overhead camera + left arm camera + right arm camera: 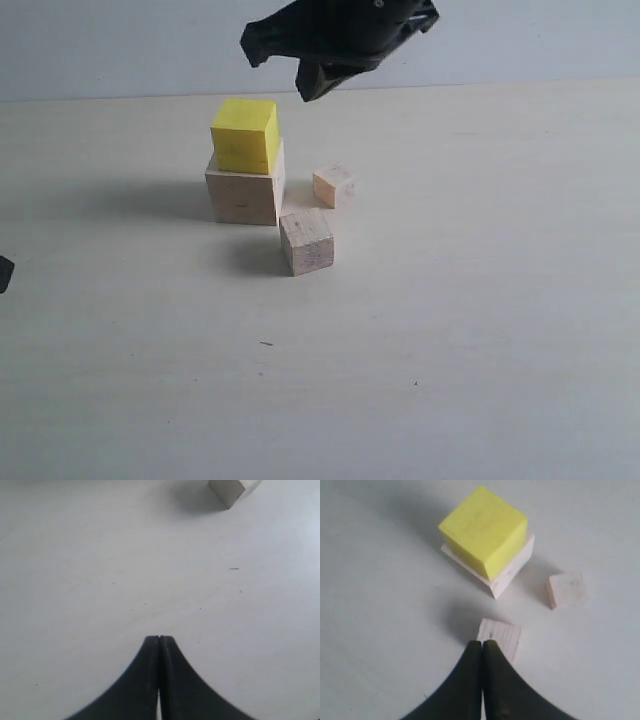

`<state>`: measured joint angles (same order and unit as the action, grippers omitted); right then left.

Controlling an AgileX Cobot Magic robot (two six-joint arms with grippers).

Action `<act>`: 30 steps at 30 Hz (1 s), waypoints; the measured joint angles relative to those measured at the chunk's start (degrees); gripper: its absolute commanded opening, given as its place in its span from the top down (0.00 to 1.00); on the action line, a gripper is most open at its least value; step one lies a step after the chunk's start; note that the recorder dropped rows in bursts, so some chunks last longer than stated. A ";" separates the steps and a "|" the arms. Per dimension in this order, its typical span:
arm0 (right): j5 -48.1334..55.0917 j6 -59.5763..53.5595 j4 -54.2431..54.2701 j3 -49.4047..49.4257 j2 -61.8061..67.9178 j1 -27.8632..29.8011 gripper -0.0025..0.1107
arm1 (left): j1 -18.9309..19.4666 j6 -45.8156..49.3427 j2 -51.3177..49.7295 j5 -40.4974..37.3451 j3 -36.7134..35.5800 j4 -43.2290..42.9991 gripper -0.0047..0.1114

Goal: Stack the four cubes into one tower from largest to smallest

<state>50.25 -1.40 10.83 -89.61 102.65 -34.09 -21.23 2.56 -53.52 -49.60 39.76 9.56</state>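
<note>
Exterior view gives me the layout. The largest pale wood cube point(243, 197) sits on the table point(470, 360), left of centre and toward the far side. The bright yellow cube point(245, 135) rests on top of it, not quite square with it. So the tower is two high, in the right order.

The plain wood cube point(307, 241) lies just near-right of the base. The right wrist view shows a small gap between them. The tiny pinkish cube point(333, 185) sits to the right of the base, also apart from it. Both are loose on the table, and I judge they are the two placements left to do.

In the right wrist view, the right gripper point(482, 647) has its fingers pressed together and holds nothing. It hangs high, with its tips lined up over the plain wood cube, which I take to be the next pick. The jaws will have to spread before any descent. That cube is close to the base, so a finger on that side could nudge the stack.

The left gripper point(159, 640) is likewise closed on nothing. It sits high over bare table at the near left, well away from the cubes. I read that as parked to leave the other arm room.
</note>
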 measured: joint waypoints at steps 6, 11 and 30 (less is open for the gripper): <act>-1.04 1.40 -0.10 11.70 -0.97 0.00 0.98 | 0.00 0.00 0.00 4.13 -0.18 0.98 0.96; -4.41 1.40 -0.13 15.66 1.15 0.00 0.98 | 0.00 0.00 -0.21 7.09 -0.24 1.38 0.96; -0.29 1.40 -0.23 15.79 2.30 0.00 0.98 | 6.31 -2.56 -17.37 33.76 4.67 1.39 0.96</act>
<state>49.97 0.00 10.60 -73.82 104.96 -34.09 -14.92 0.00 -70.89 -15.84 44.43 10.95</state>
